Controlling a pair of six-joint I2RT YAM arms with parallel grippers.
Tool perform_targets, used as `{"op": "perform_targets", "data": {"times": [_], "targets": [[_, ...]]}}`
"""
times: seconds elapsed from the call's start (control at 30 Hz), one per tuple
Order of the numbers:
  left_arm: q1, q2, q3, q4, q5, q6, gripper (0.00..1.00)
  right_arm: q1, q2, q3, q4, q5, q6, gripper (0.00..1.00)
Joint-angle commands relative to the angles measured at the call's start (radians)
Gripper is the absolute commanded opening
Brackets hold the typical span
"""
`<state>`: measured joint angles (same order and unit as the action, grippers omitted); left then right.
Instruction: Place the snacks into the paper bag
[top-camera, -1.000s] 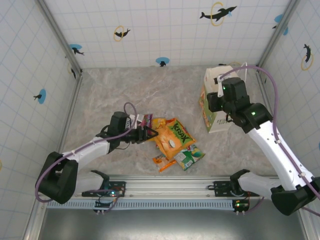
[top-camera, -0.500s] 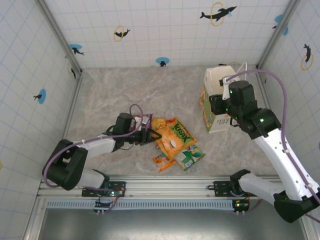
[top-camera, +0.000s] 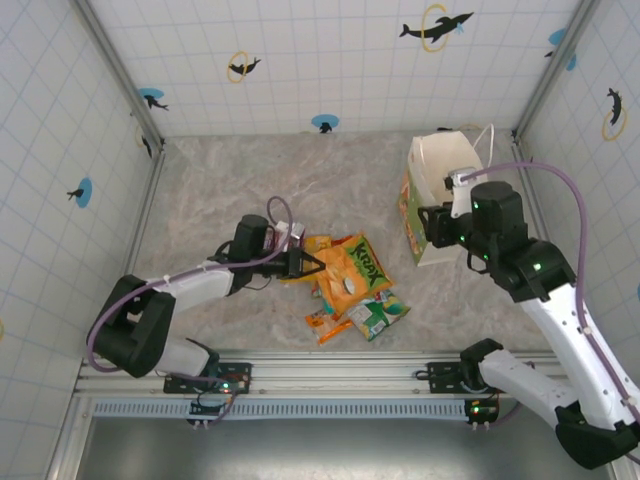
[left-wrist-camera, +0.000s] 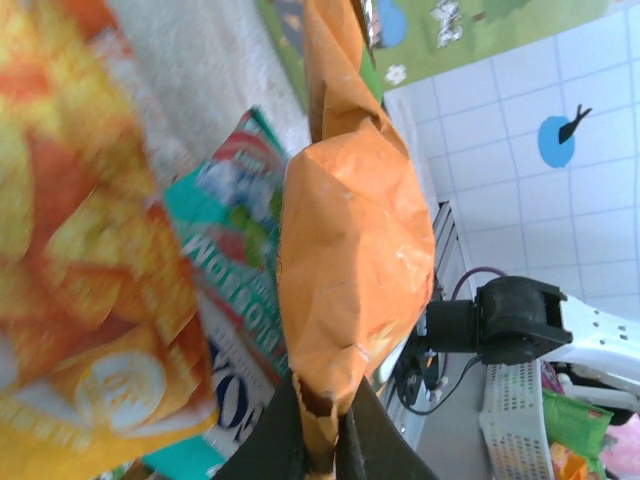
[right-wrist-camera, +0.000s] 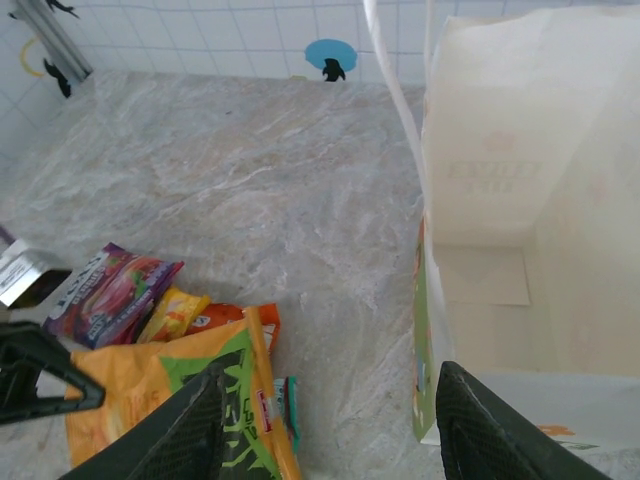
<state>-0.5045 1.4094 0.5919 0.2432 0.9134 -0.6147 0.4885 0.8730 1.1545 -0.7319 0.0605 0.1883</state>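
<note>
Left tool (top-camera: 303, 265) is clenched on the near edge of the big orange packet (top-camera: 350, 275). In the left wrist view the fingers (left-wrist-camera: 300, 455) pinch the crimped seam and the packet (left-wrist-camera: 350, 250) runs away from them. I can't tell if it's off the table (top-camera: 230, 180) or just tipped up.

The other snacks lie around it in one loose pile:
- purple packet (top-camera: 293, 240) just behind the tool
- green-and-white packet (top-camera: 378, 315) on the near side, part under the orange one
- small orange packet (top-camera: 325, 325) beside that

The left wrist view shows another yellow-orange packet (left-wrist-camera: 80, 250), blurred.

Right tool (top-camera: 435, 225) is about half open and grasps nothing. It hovers by the front wall of the bag (top-camera: 440, 160). In the right wrist view its fingers (right-wrist-camera: 195, 420) frame the table and the bag's front rim.

The bag (right-wrist-camera: 480, 170) stands upright and open at the right rear, apart from the pile.

Progress: I'd call it zero bagged. The part of the bag floor I can see is bare, and I count at least five packets out on the table. The first pick is gripped, so I read this as the start of the first transfer, with everything else left to do.
</note>
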Motion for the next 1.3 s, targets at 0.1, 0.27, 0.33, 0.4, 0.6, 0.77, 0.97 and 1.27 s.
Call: {"op": "perform_targets", "data": {"times": [0.1,0.27,0.33,0.4,0.6,0.77,0.97,1.27], "targets": [[-0.007,-0.036,0.173,-0.325,-0.026,0.308,0.0,-0.003,-0.075,-0.041,0.068,-0.188,-0.123,0.56],[-0.008,-0.075,0.327,-0.6,-0.061,0.61,0.0,0.0,-0.015,0.016,-0.011,-0.248,-0.204,0.56],[-0.007,-0.077,0.407,-0.728,-0.088,0.735,0.0,0.003,0.016,0.036,-0.031,-0.267,-0.239,0.57],[-0.008,-0.087,0.486,-0.83,-0.116,0.83,0.0,0.014,0.053,0.063,-0.044,-0.282,-0.266,0.57],[-0.009,-0.175,0.574,-0.917,-0.176,1.033,0.0,0.06,0.13,0.127,-0.029,-0.352,-0.388,0.59],[-0.017,-0.252,0.546,-0.909,-0.243,1.134,0.0,0.164,0.173,0.133,0.038,-0.389,-0.595,0.75],[-0.024,-0.31,0.532,-0.899,-0.239,1.172,0.0,0.215,0.327,0.227,-0.005,-0.421,-0.737,0.85],[-0.038,-0.377,0.452,-0.812,-0.2,1.186,0.0,0.221,0.411,0.193,0.029,-0.436,-0.828,0.89]]}}
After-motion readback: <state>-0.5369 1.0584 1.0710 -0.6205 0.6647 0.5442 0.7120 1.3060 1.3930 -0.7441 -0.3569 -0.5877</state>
